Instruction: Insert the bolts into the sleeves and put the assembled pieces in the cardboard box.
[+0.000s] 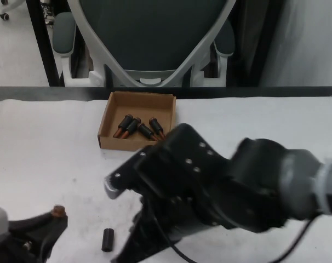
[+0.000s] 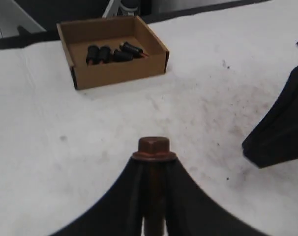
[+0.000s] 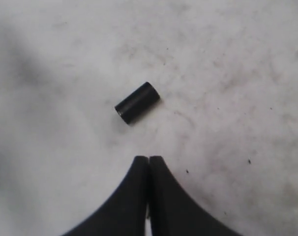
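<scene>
Left claw (image 2: pixel 153 166) clamps a bolt (image 2: pixel 153 146); right claw (image 3: pixel 149 161), pressed together, points down near the sleeve (image 3: pixel 137 102).

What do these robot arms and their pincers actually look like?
Most of it is matte black. The right arm has bulky casings dotted with small pale screws, a light grey band and a thin black cable. The left gripper and right gripper have smooth fingers tapering to narrow tips.
</scene>
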`<control>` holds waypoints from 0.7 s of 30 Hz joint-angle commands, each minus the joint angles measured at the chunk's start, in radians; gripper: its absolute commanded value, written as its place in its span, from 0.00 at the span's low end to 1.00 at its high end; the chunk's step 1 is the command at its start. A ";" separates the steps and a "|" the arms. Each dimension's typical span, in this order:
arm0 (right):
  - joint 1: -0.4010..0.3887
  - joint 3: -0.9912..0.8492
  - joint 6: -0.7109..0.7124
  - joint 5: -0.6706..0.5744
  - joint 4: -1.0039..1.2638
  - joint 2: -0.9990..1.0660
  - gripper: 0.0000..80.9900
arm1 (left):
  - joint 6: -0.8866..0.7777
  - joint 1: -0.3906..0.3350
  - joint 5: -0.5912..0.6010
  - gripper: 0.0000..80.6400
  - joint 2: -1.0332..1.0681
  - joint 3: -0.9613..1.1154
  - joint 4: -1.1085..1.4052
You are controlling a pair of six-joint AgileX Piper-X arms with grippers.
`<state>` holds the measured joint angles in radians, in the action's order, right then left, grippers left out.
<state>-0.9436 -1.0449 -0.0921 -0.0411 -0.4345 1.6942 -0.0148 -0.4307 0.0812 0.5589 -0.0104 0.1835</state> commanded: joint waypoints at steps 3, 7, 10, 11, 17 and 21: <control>0.006 -0.082 -0.007 -0.040 -0.027 0.069 0.02 | 0.005 0.002 -0.012 0.01 -0.047 0.010 0.050; 0.007 -0.138 -0.019 -0.040 -0.048 0.127 0.21 | 0.008 0.002 -0.022 0.01 -0.064 0.010 0.050; 0.007 -0.172 -0.041 -0.018 -0.050 0.158 0.40 | 0.008 0.002 -0.104 0.01 -0.065 0.010 0.050; 0.007 -0.183 -0.056 -0.010 -0.050 0.167 0.44 | 0.015 0.002 -0.127 0.01 -0.065 0.010 0.054; 0.019 -0.253 -0.089 -0.002 -0.051 0.235 0.45 | 0.039 0.002 -0.273 0.01 -0.065 0.010 0.097; 0.023 -0.294 -0.089 -0.002 -0.048 0.289 0.45 | 0.043 0.002 -0.275 0.01 -0.065 0.010 0.146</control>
<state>-0.9276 -1.3150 -0.1739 -0.0454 -0.4863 1.9629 0.0192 -0.4307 -0.1784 0.5031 -0.0098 0.2896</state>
